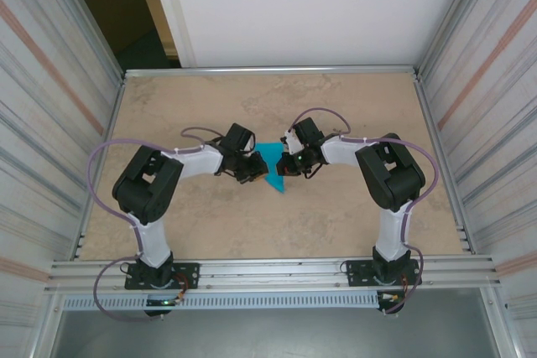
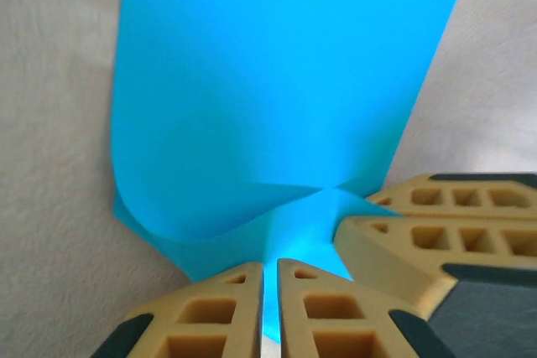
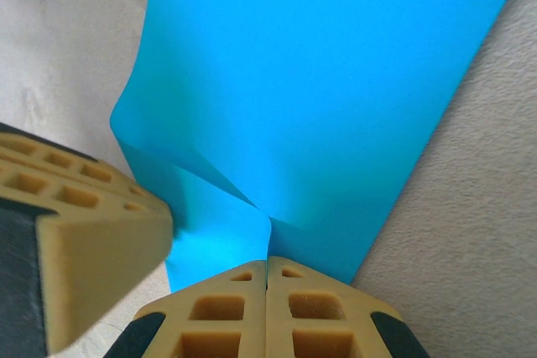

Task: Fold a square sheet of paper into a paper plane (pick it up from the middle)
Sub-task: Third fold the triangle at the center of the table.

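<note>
- Square sheet of paper (image 1: pixel 272 165), plain turquoise-blue, in the middle of the bench (image 1: pixel 352 106), right between the two arms.
- From the top, shaped a bit like a kite, with one sharp tip pointing toward the near edge of the bench.
- Held on one side only, by the right arm.
- Left gripper (image 1: pixel 254 171) on the left side of the paper, its fingers (image 2: pixel 210 316) almost shut but not pinching the paper, with only a thin slit between them and blue showing in that slit.
- Right gripper (image 1: pixel 290 165) on the right side of the paper, its fingers (image 3: pixel 319 316) pressed tight together and pinching the paper.
- Both pairs of fingers yellow-tan with little square holes, and black further back.
- Very close together: in the left wrist view, the right fingers just beside the left ones, touching the blue paper; in the right wrist view, a left finger poking in from the left side.
- Not flat near the fingers: a bent ridge starting at the pinch, and a curled-up edge on the left in both wrist views.
- Smooth and wide further out, stretching away over the pale, speckled bench.
- Lifted off the bench or lying on it: cannot tell.
</note>
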{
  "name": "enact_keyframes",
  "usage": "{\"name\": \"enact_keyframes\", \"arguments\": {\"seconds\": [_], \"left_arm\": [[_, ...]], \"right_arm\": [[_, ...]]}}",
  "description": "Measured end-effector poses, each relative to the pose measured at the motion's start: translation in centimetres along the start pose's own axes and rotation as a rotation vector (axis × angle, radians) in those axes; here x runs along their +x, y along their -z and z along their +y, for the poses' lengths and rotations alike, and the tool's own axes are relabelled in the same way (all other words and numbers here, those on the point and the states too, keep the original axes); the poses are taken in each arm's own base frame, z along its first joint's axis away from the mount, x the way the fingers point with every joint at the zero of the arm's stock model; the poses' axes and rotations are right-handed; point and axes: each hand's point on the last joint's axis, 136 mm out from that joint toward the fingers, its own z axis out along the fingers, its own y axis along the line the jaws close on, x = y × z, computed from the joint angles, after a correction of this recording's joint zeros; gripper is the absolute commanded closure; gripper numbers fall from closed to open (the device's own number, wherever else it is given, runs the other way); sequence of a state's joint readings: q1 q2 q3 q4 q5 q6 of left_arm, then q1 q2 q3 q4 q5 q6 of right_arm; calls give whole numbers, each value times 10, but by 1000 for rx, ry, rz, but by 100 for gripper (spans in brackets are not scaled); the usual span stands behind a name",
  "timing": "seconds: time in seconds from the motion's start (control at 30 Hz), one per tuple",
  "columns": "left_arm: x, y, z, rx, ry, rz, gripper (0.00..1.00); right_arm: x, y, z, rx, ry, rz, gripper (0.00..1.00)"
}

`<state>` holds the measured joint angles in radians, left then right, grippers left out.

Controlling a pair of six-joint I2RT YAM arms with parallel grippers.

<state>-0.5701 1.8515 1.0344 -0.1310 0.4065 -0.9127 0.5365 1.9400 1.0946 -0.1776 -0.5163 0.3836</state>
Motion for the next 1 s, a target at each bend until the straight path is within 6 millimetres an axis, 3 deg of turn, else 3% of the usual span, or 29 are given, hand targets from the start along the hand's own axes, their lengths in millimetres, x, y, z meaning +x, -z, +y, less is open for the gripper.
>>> {"name": "enact_keyframes", "arguments": {"seconds": [0.17,0.33,0.53,0.73,0.9,1.0], "left_arm": [[-9,3,-9,17,-15,-18,88],[-6,-7,5,-28,-2,9,89],[-6,-8,7,-33,-5,10,90],[-6,-9,8,-36,-5,7,90],[-6,-9,9,-35,-6,5,91],[-6,-9,9,-34,-6,5,91]], "right_arm": [[0,0,0,0,0,0,100],[0,0,0,0,-1,1,100],[-1,0,0,0,-1,1,97],[-6,4,5,-22,-31,-3,63],[-21,33,3,-5,-77,-65,59],[-33,57,12,9,-64,-134,68]]}}
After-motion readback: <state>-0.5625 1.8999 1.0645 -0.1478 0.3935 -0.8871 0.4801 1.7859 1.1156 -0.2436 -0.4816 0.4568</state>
